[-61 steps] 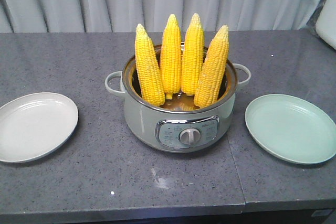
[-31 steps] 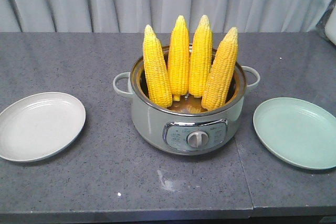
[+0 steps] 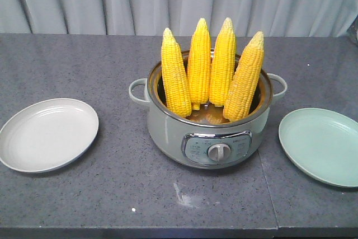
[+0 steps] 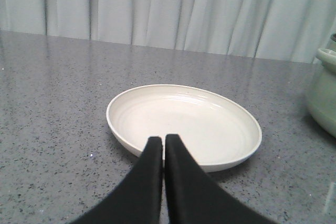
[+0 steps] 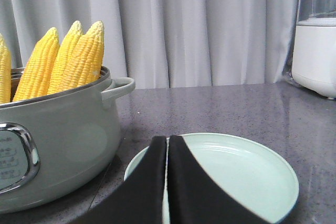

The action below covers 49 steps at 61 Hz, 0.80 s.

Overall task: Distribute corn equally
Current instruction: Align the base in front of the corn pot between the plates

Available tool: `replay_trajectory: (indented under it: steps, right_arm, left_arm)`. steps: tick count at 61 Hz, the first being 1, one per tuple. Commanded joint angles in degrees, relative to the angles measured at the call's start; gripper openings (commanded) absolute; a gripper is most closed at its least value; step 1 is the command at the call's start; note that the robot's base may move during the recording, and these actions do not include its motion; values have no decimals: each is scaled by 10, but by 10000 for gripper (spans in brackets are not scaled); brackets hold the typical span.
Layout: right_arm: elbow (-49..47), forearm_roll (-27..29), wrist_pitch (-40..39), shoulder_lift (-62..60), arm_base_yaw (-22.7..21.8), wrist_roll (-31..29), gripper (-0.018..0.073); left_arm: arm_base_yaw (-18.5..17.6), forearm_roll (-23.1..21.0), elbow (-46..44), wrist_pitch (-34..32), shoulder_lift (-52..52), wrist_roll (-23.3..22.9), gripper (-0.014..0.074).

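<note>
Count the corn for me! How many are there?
4. All stand upright in the pot: leftmost cob, second cob, third cob and rightmost cob, side by side. More could be hidden low inside; the white plate and green plate hold none.

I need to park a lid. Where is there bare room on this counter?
Bare counter lies between the white plate and the pot, along the front edge, and behind both plates. Tightest: the gap between pot and green plate; the pot is packed with corn.
</note>
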Motion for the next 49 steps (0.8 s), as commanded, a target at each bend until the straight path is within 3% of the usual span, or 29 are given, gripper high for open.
replay_trajectory:
  steps: [1,49]
  right_arm:
    - [11,-6,-43,-3,-2,-3,-5]
    - [11,-6,-43,-3,-2,-3,-5]
  left_arm:
    - [0,0,-14,-46,-2,-6,-6]
    - [0,0,-14,-46,-2,-6,-6]
